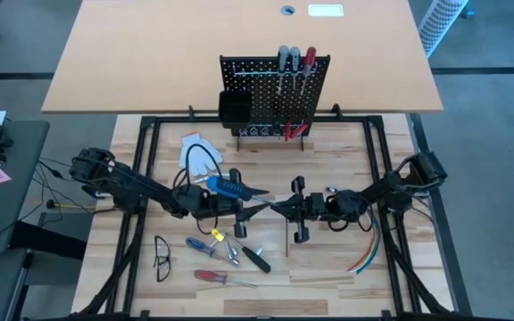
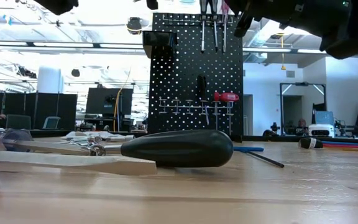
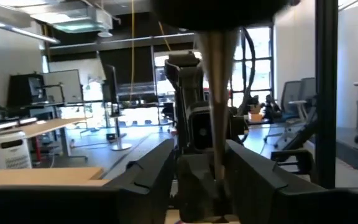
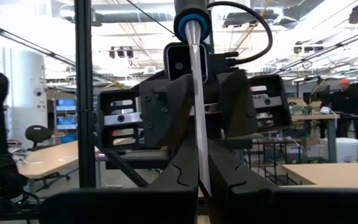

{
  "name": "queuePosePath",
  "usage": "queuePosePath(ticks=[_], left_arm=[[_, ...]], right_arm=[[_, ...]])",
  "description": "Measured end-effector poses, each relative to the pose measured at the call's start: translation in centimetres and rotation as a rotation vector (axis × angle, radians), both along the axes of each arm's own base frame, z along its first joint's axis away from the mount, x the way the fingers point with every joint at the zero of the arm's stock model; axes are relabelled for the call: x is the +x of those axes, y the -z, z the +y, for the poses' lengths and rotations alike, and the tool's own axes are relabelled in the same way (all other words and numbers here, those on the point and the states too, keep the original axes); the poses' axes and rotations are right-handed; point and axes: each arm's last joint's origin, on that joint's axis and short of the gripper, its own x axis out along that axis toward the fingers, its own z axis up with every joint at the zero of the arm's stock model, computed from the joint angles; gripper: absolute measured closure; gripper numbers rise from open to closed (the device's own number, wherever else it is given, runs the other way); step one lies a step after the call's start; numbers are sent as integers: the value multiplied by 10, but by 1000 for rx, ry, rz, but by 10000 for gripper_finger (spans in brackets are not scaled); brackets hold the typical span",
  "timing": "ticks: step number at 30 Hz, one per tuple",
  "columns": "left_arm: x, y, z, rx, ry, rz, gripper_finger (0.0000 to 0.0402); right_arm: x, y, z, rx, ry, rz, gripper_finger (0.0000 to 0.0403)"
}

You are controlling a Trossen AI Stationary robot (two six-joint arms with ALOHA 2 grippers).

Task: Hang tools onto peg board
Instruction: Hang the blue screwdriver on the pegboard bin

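A blue-handled screwdriver [image 1: 228, 186] stands steeply above mid-table, handle up and leaning over my left arm. Its shaft [image 4: 195, 106] runs down between both grippers, which meet tip to tip. My right gripper [image 1: 277, 207] is shut on the shaft. My left gripper [image 1: 255, 208] is open, its fingers [image 3: 160, 168] standing on either side of the shaft [image 3: 216, 99] and of the right fingertips. The black peg board [image 1: 275, 94] stands at the table's far edge. It carries a grey and a red screwdriver [image 1: 294, 61] at the top and red pliers [image 1: 293, 131] low down. My right gripper pinches the screwdriver's shaft near its pointed tip [image 4: 202, 171] between its two fingers. The fingers come level from the table's right and lie across the shaft. The screwdriver is clear of the table, with its blue-collared handle [image 4: 191, 22] high and tilted toward the left arm.
On the near left of the table lie a black-handled screwdriver [image 1: 257, 259], also large in the low view [image 2: 178, 148], a red one [image 1: 211, 276], a blue one [image 1: 202, 242], silver bits [image 1: 230, 250] and safety glasses [image 1: 161, 257]. A white glove [image 1: 202, 152] lies far left and coloured cables [image 1: 368, 254] lie right.
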Motion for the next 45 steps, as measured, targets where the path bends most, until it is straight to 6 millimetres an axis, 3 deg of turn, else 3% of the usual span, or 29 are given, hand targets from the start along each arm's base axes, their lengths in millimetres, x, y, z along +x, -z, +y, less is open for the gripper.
queuePosePath(ticks=[10, 13, 17, 21, 25, 31, 35, 40, 45], left_arm=[[0, 0, -2, 32, 57, 1, 387], [2, 0, -3, 34, 60, 24, 392], [9, -17, -4, 63, 49, 140, 397], [20, -37, -5, 115, -34, 371, 398], [23, -68, 1, 134, -124, 544, 399], [20, -112, 31, 107, -257, 611, 401], [18, -129, 53, 94, -274, 629, 401], [12, -151, 106, -55, -252, 611, 401], [-6, -177, 157, -168, -313, 576, 401]], right_arm=[[0, 0, 0, -3, 0, 1, 392], [0, 1, 0, -8, -3, 8, 389], [1, 3, 0, -14, -1, 30, 378], [4, 10, -3, -17, 28, 102, 361], [6, 13, -6, 18, 58, 149, 342], [7, 23, -3, 32, 15, 240, 328], [7, 26, -1, 22, 22, 271, 327], [7, 31, 3, 4, 12, 325, 327], [7, 34, 4, -4, 12, 348, 327]])
